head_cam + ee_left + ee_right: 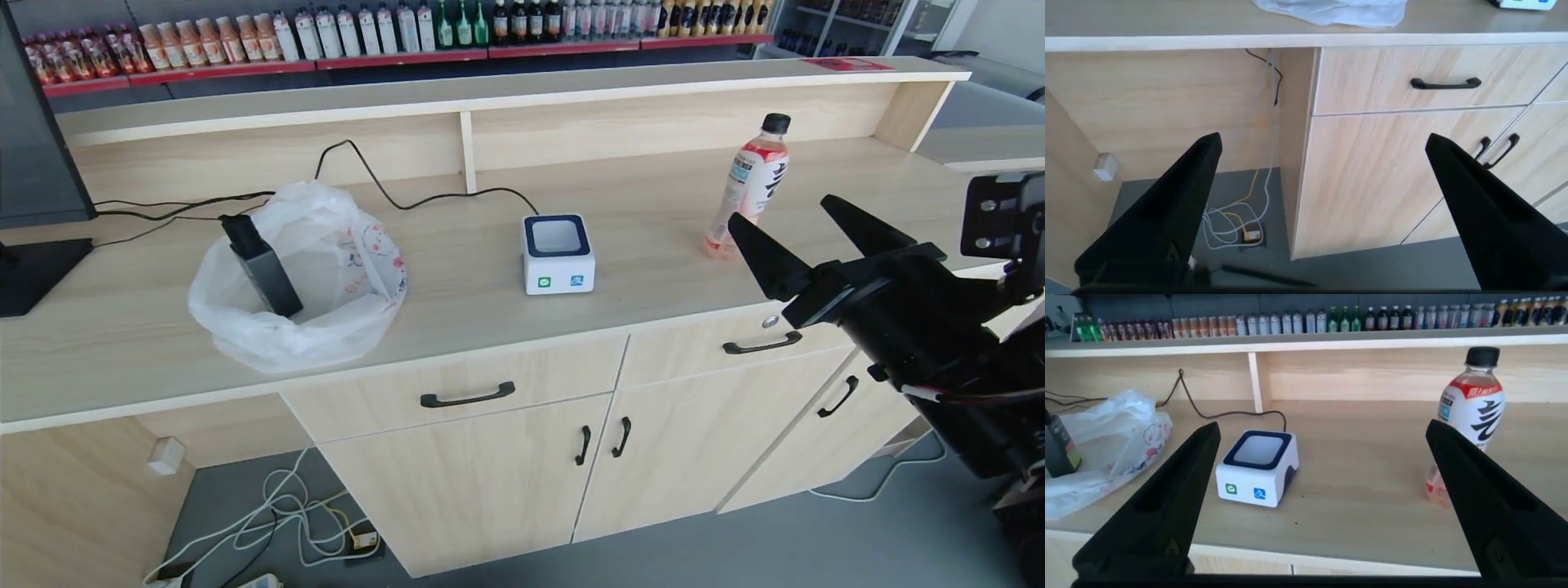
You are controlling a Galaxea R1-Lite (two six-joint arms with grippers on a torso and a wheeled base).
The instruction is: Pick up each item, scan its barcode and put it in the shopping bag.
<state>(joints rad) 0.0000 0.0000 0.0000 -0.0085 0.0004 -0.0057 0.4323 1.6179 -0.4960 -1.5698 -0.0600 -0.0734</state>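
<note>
Pink bottle (749, 184) stands upright right of white scanner (558, 255); dark box (261, 265) leans inside the plastic bag (363, 265).

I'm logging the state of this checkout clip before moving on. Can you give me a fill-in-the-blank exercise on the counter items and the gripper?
1. The bottle stands ___ on the counter.
2. The dark box is ___ the bag.
3. The scanner sits ___ the bag and the bottle.
4. The right gripper, near the bottle, is ___ and holds nothing.
Missing words: upright; inside; between; open.
</note>
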